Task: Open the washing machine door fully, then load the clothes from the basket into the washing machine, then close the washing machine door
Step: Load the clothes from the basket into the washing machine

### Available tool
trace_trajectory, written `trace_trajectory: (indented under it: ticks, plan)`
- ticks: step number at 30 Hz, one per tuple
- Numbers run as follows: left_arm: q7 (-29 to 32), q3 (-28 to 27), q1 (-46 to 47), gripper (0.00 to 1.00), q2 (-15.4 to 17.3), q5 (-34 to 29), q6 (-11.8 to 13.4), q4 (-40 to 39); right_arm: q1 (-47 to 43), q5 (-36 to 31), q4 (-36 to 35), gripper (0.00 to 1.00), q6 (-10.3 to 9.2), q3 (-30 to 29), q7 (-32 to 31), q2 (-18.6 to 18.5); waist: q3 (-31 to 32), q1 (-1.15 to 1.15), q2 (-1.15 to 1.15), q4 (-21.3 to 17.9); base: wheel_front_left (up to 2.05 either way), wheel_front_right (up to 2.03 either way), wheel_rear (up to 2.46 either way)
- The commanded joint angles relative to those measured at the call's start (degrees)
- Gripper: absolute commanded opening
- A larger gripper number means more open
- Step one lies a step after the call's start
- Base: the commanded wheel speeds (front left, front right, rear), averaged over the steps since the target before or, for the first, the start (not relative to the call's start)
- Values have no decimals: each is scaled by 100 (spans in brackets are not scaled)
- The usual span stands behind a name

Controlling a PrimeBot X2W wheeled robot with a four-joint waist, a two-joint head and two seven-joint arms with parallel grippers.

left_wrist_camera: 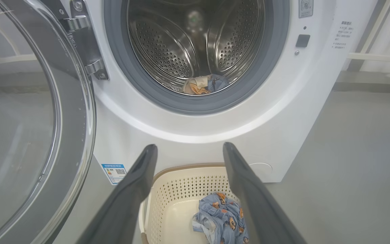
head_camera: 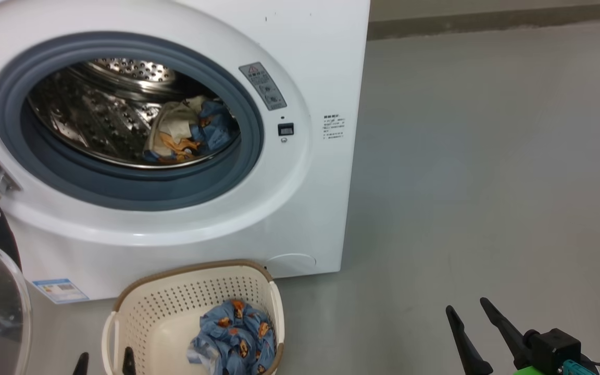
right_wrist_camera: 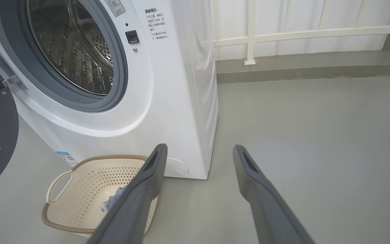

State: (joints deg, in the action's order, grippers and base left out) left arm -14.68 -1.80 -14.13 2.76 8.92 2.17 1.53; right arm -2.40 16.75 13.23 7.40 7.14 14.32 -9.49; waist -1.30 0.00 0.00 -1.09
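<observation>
**Partly loaded washing machine [head_camera: 300, 224], both grippers spread wide**

*Edges and room.* The washing machine door [left_wrist_camera: 29, 135] stands open to the left on a steel hinge [left_wrist_camera: 86, 44], leaving the round mouth unobstructed. The basket [head_camera: 190, 291] sits on the floor [head_camera: 461, 156] just in front of the machine's lower front. To the right, bare grey floor runs far back to a low kerb [right_wrist_camera: 300, 69]. The left gripper [left_wrist_camera: 190, 147] hangs over the basket's near side, fingers wide apart and holding nothing. The right gripper [head_camera: 466, 305] hovers over open floor well right of the basket, equally wide and empty.

*Views compared.* The head view shows the clothes [head_camera: 235, 333] in two lots: a blue bundle printed with orange figures in the basket's right half, and a cream-and-blue heap [head_camera: 185, 133] low in the drum [head_camera: 97, 114]. The left wrist view adds the door's clear bulging glass. The right wrist view adds the machine's right flank, the door's dark grey face and a white railing [right_wrist_camera: 300, 34] beyond the kerb.

*Materials.* The drum is shiny perforated steel, ringed by a grey-blue rubber gasket [head_camera: 123, 192]. The basket is cream plastic with perforated walls and a brown woven-look rim. The gripper fingers are long, dark and tapered.
</observation>
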Motion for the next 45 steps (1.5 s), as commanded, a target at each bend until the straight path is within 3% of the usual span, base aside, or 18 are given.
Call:
trace_trajectory:
  ticks: [1,9,22,33,45]
  plan:
    - [-32,-134,209,100,12,34,-24,-90,81,18,-140,100,9,114,68,-47,-99,0,0,11,0,0,0]
    - [-32,-37,617,100,12,211,-93,158,272,117,-196,100,9,175,68,-1,-605,0,0,-25,0,0,0]
    - [-32,190,1864,100,12,552,-274,1588,805,105,-271,100,9,293,68,-65,-1846,0,0,-306,0,0,0]
    - [-32,-39,3094,100,29,485,-548,2994,1216,52,-376,100,9,384,68,-13,-2920,0,0,-521,0,0,0]
    - [105,40,4739,100,415,521,-750,4933,1535,26,-462,100,9,461,68,88,-3905,0,0,-657,0,0,0]
